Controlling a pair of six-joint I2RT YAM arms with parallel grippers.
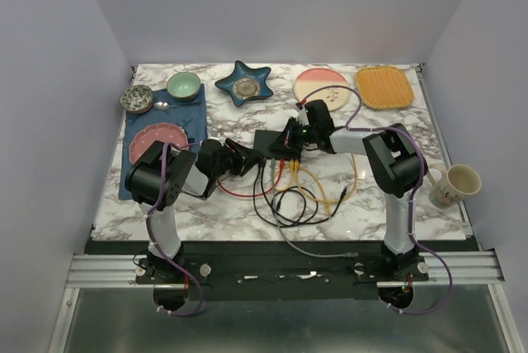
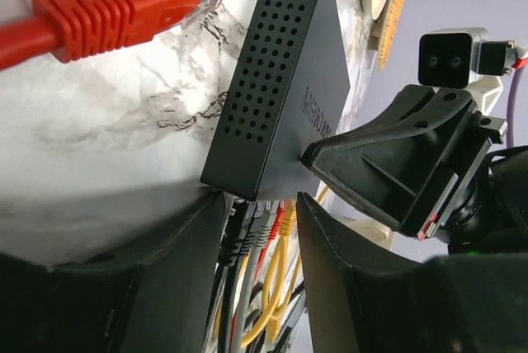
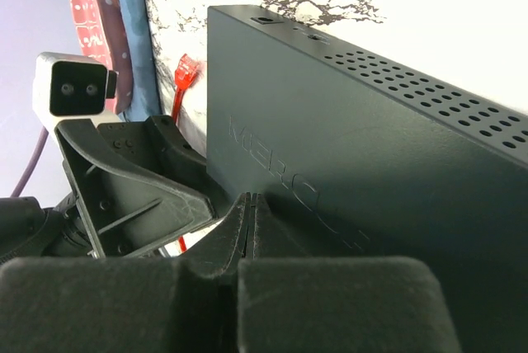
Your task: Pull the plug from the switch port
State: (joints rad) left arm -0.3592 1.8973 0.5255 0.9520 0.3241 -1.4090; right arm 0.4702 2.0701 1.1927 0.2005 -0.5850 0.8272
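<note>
The switch (image 1: pixel 268 140) is a flat black box in the middle of the table. In the left wrist view the switch (image 2: pixel 280 81) has black, grey, red and yellow plugs (image 2: pixel 272 225) in its near edge. My left gripper (image 2: pixel 260 200) is open, its fingers on either side of these plugs; it also shows in the top view (image 1: pixel 250 157). A loose red plug (image 2: pixel 124 2) lies on the marble left of the switch. My right gripper (image 3: pixel 252 200) is shut, its tips resting on the switch's top (image 3: pixel 371 163); it also shows in the top view (image 1: pixel 290 143).
Tangled black, yellow and red cables (image 1: pixel 297 192) lie in front of the switch. A blue cloth (image 1: pixel 194 118) with a pink plate (image 1: pixel 157 140), a teal bowl (image 1: pixel 183 85), a star dish (image 1: pixel 245 82), a round plate (image 1: pixel 320 85) and an orange mat (image 1: pixel 384 87) line the back. A mug (image 1: pixel 454 184) stands at the right edge.
</note>
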